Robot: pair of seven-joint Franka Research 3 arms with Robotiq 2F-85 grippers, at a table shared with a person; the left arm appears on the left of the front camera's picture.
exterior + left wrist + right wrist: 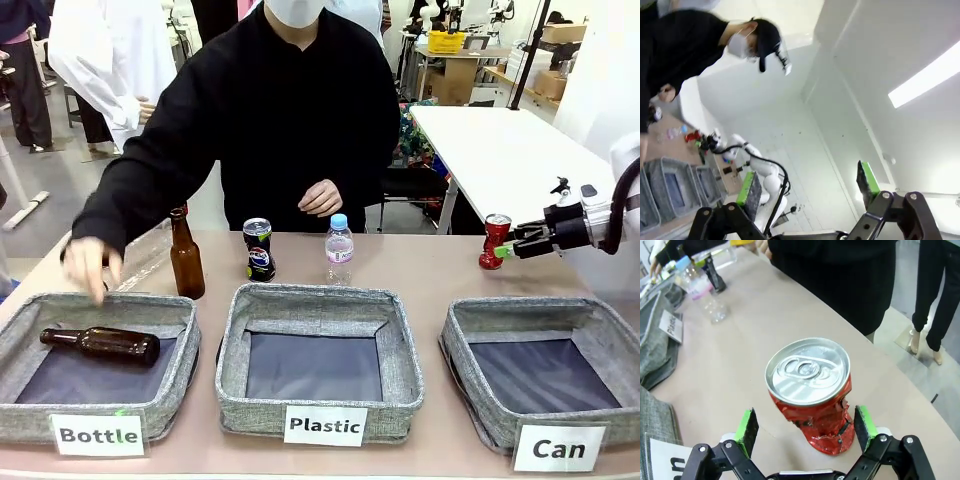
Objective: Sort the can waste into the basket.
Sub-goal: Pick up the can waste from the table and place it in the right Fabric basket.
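A dented red can [494, 240] stands upright on the table behind the "Can" basket [520, 312]. My right gripper [511, 248] reaches it from the right. In the right wrist view the red can [812, 395] sits between the green pads [747, 426] of my right gripper [806, 426], which is open with a gap on each side. A black-blue Pepsi can [259, 249] stands behind the "Plastic" basket [320, 300]. My left gripper [809, 182] is open, holds nothing and points up at the ceiling.
A clear plastic bottle [339, 250] stands beside the Pepsi can, and a brown bottle [186, 257] stands to the left. Another brown bottle [100, 344] lies in the "Bottle" basket [20, 330]. The person's hand [90, 265] hovers over that basket's far edge.
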